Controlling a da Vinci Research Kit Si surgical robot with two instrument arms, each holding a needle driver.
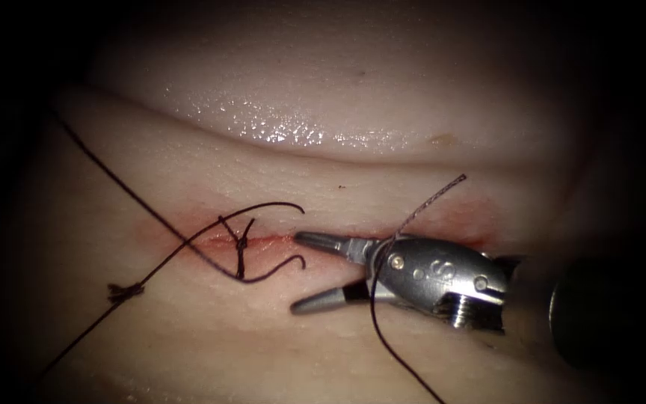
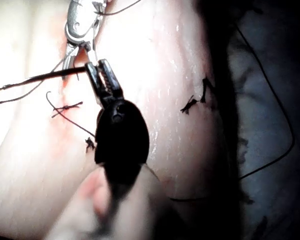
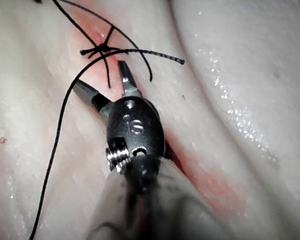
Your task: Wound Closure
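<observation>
Tissue point(image 1: 188, 352): knot point(image 1: 241, 243) beside right tool's point(image 1: 293, 273) spread jaws

Tissue point(image 1: 188, 337) with its cut point(image 1: 263, 239), knotted thread point(image 1: 241, 251) across it

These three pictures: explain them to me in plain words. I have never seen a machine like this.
This is a surgical practice robot sewing a cut shut in a piece of pork belly, the tissue; there is no patient.

The endoscope view looks down on the cut, a reddish line with a tied knot of dark thread across it. The shiny metal piece entering from the right is the right arm's tool. Its two jaws stand open and hold nothing; thread lies draped over its body.

The right wrist view is taken from a camera riding on that arm, looking along its shaft at the same tool just short of the knot.

The left wrist view rides on the other arm and shows the left arm's tool from close, its dark jaws together beside a strand of thread. I cannot tell whether they grip it. I cannot make out a needle.
</observation>
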